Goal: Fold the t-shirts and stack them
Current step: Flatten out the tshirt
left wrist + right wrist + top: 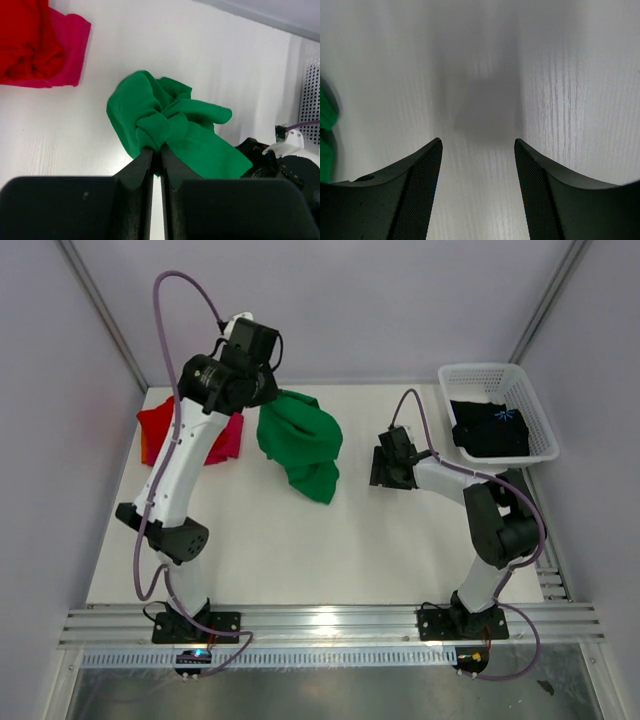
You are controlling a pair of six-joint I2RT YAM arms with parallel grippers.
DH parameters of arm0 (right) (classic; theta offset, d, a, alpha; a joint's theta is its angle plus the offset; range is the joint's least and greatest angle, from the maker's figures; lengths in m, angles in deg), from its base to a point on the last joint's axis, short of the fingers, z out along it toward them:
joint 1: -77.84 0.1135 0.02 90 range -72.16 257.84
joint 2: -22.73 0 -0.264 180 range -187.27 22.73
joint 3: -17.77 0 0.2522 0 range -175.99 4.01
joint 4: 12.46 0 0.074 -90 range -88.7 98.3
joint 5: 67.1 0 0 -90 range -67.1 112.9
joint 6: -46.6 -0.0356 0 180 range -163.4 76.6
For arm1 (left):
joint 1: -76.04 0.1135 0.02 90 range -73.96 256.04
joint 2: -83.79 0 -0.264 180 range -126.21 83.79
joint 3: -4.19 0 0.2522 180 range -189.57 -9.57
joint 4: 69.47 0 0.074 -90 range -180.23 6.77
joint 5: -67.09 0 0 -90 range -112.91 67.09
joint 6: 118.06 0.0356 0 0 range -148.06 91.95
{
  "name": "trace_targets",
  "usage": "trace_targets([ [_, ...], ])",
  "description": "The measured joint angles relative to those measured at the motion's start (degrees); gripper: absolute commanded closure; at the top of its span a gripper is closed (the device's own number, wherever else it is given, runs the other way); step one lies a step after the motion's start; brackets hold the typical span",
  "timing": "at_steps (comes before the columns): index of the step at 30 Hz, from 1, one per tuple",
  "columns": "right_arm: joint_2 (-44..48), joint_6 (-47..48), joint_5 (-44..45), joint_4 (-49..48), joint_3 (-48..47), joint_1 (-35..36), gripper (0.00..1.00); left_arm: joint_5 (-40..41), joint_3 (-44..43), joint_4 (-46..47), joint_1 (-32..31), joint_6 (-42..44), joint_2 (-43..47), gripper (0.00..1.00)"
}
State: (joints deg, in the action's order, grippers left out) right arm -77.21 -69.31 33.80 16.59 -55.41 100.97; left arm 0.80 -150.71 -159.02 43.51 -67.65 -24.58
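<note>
Pinching one green t-shirt (165, 125) in the closed left hand (156, 150), high over the tabletop (300, 550) at 11 o'clock; holding the right hand (477, 142) wide open, empty, at 3 o'clock. Lying at 9 o'clock: one red t-shirt (160, 425), one magenta t-shirt (228, 440); at 2 o'clock, one black t-shirt (490, 430) in one basket (480, 373).

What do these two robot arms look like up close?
Both the left arm and right arm have white tubular links joined by chunky black joints. A thin purple cable loops loosely along each. Each ends in two black jaws; the right pair's inner faces look finely gridded.
</note>
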Motion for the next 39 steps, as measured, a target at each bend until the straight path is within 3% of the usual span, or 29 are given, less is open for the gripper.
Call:
trace_targets([
  [11, -0.74, 0.02, -0.85, -0.09, -0.11, 0.0, 0.36, 1.11, 2.34, -1.97, 2.45, -0.26, 3.56, 0.89],
  [16, -1.42, 0.04, -1.33, -0.11, -0.5, 0.0, 0.36, -7.67, 2.75, -1.97, 5.55, -0.72, 4.85, 0.87],
  [24, -1.84, 0.02, -2.03, -0.26, -0.5, 0.0, 0.36, -11.76, 6.01, -1.73, 5.9, -0.81, 12.24, 0.86],
  [31, -1.99, -0.33, -2.69, -0.76, -0.5, 0.0, 0.36, -17.88, 29.66, 0.72, 3.17, 0.61, 11.78, 0.82],
  [32, -2.01, -0.44, -2.78, -0.92, -0.5, 0.0, 0.36, -18.45, 33.33, 0.48, 2.38, 0.72, 10.86, 0.8],
  [33, -2.08, -0.63, -2.8, -1.11, -0.5, 0.0, 0.36, -19.17, 37.51, 0.33, 1.4, 0.79, 9.44, 0.7],
  [35, -2.12, -1.03, -3.08, -1.51, -0.48, 0.0, 0.36, -20.11, 43.34, -0.26, -0.24, 0.85, 6.73, 0.67],
  [39, -2.21, -1.4, -3.26, -1.99, -0.48, 0.0, 0.36, -21.4, 46.58, -1.14, -1.53, 0.63, 3.89, 0.63],
])
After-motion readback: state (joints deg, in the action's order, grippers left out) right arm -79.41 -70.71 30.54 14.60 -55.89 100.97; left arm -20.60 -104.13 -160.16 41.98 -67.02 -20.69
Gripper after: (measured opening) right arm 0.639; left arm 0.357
